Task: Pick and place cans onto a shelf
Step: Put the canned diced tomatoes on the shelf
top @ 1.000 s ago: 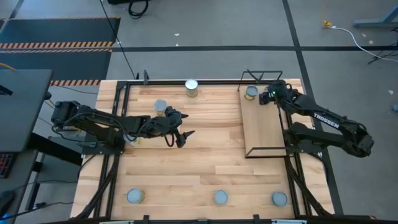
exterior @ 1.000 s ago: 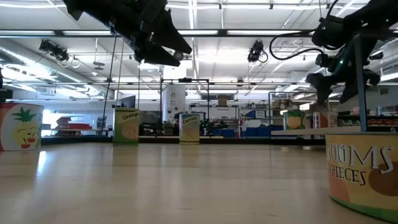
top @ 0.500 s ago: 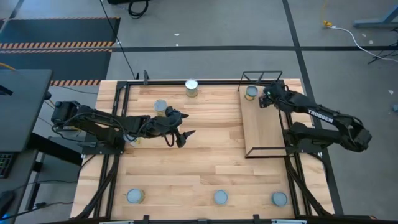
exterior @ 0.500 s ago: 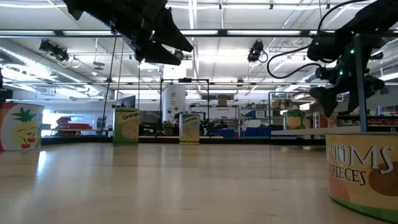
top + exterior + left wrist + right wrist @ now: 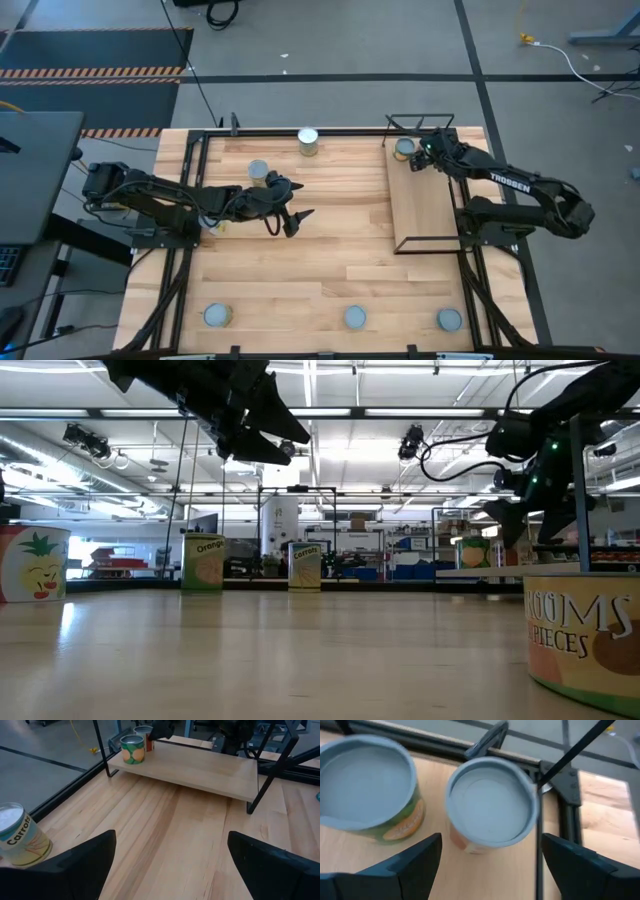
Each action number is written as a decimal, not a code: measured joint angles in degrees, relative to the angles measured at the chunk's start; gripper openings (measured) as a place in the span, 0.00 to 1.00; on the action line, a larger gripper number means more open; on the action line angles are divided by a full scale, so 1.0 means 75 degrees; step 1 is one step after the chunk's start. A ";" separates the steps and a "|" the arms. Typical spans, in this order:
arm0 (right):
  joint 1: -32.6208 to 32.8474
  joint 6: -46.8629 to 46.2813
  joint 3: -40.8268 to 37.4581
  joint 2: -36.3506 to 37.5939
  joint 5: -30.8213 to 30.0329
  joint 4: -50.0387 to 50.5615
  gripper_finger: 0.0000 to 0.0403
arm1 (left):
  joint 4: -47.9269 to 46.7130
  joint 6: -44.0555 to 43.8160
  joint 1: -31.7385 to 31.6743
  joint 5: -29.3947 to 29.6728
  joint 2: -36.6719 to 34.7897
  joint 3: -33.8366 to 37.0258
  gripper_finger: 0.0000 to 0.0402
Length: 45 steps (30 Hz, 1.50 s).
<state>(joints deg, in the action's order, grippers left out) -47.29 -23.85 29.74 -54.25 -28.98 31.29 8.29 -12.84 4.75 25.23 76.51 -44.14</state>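
Observation:
Two cans stand at the far end of the brown shelf (image 5: 425, 205): a green-and-orange one (image 5: 367, 795) and a tan one (image 5: 490, 805). My right gripper (image 5: 490, 870) hovers open just above them, pointing down at a slant, with the tan can ahead between its fingers and untouched. In the high view only one of these cans (image 5: 404, 148) shows beside that gripper (image 5: 415, 160). My left gripper (image 5: 290, 218) hangs open over the table's middle, near the orange can (image 5: 259, 172). The carrots can (image 5: 308, 141) stands on the tabletop at the far edge.
Three more cans stand along the near edge (image 5: 216, 316), (image 5: 355, 317), (image 5: 449, 320). The shelf's black wire frame (image 5: 570, 755) rises right beside the tan can. Bare planks lie between the left gripper and the shelf (image 5: 200, 767).
My right gripper has moved toward the table's left and sunk a little, coming closer over the cans at the shelf's far end. Its fingers stay apart.

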 joint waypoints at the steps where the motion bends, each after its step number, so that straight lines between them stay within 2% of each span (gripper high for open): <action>1: 0.0008 -0.0003 0.0000 0.0069 -0.0012 0.0001 0.86 | 0.0001 0.0000 0.0000 -0.0001 0.0001 0.0000 0.97; 8: 0.0205 -0.0243 0.0064 0.0809 0.0124 -0.0300 0.86 | 0.0000 0.0006 0.0000 0.0000 0.0001 0.0000 0.97; 12: 0.0087 -0.0230 0.0064 0.0723 -0.0798 -0.0369 0.86 | 0.0000 0.0007 -0.0003 0.0000 0.0000 0.0000 0.97; 14: -0.0045 -0.0210 0.0064 0.0530 -0.0963 -0.0323 0.86 | 0.0000 0.0009 -0.0003 -0.0002 -0.0001 0.0000 0.97; 22: -0.0356 -0.0201 0.0035 -0.0214 -0.0833 -0.0395 0.86 | 0.0000 0.0000 -0.0001 -0.0003 0.0001 0.0000 0.97; 34: -0.0364 -0.0190 0.0003 0.0391 -0.0704 0.0382 0.86 | 0.0002 -0.0004 0.0000 -0.0003 -0.0001 0.0000 0.97; 45: -0.0374 -0.0273 0.0000 0.0406 -0.0708 -0.0361 0.86 | 0.0003 -0.0006 0.0000 -0.0003 0.0001 0.0000 0.97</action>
<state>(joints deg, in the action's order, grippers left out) -50.09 -25.90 29.74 -51.21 -34.29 28.58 8.32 -12.88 4.75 25.21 76.51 -44.14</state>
